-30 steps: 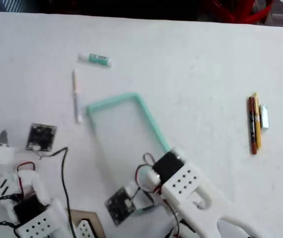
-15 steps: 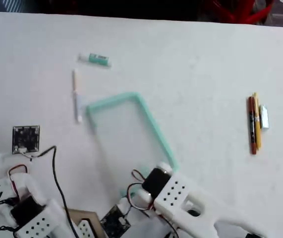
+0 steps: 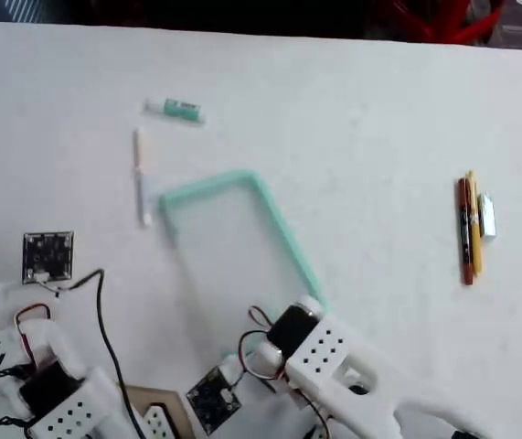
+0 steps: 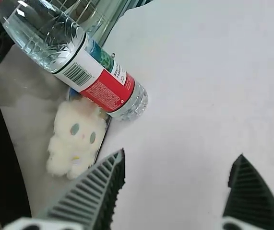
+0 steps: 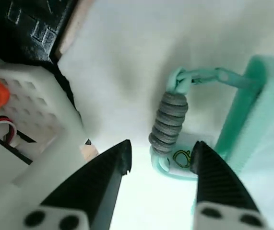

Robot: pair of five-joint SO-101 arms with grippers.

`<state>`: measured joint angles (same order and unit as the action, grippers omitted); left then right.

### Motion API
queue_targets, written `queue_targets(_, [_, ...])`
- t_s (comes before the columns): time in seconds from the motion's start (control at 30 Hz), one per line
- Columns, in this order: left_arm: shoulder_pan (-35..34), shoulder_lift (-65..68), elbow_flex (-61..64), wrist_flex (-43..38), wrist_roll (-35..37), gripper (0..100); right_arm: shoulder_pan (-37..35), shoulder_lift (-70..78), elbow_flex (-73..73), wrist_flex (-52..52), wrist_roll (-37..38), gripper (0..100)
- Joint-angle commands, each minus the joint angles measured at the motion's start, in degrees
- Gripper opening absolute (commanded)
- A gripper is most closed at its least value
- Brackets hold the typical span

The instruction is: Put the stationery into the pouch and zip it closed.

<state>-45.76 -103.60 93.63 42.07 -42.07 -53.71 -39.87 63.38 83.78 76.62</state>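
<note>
The clear pouch with a teal zip edge point(image 3: 274, 224) lies flat mid-table. Its zipper pull, a grey coiled cord point(image 5: 169, 122) on a teal chain, sits just beyond and between the fingers of my open right gripper point(image 5: 161, 151), which holds nothing. The right arm point(image 3: 320, 357) is at the pouch's near corner. A green-and-white glue stick point(image 3: 176, 110) and a white pen point(image 3: 140, 178) lie to the pouch's far left. Red and yellow pens point(image 3: 467, 229) and a small silver piece point(image 3: 487, 217) lie far right. My left gripper point(image 4: 180, 158) is open over bare table.
A water bottle point(image 4: 79, 62) and a white plush toy point(image 4: 74, 139) lie past the table's edge ahead of the left gripper. The left arm point(image 3: 32, 366) with its loose black cable point(image 3: 105, 320) sits at the near left corner.
The right arm drew back toward the near edge, to the pouch's near corner. The left arm swung left. Pouch and stationery stayed put.
</note>
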Motion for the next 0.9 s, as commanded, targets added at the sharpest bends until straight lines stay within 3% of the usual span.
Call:
queue_targets(0.0, [-0.31,-0.31,-1.41,-1.05,0.7,34,0.92,5.85,-0.09,-3.03,-0.53,20.5])
queue_targets(0.3, [2.51,-0.31,-1.32,-1.05,0.7,34,0.48,22.9,-0.26,-16.66,-6.68,20.2])
queue_targets(0.37, [3.38,-0.31,-1.32,-1.05,0.7,34,-0.04,23.43,-0.53,-16.75,-6.95,16.1])
queue_targets(0.47, [4.88,-0.31,-1.32,-1.05,0.79,34,0.31,23.6,-0.53,-18.86,-7.03,0.8])
queue_targets(0.5, [5.41,-0.31,-1.32,-1.05,0.79,34,0.48,23.25,-0.53,-19.03,-7.03,1.8])
queue_targets(0.67, [7.34,-0.31,-1.41,-1.23,0.79,34,5.93,20.62,-4.04,-16.48,-7.03,1.8])
queue_targets(0.87, [9.8,-0.31,-1.67,-1.49,0.79,34,16.22,2.68,-18.64,0.75,-6.59,1.8])
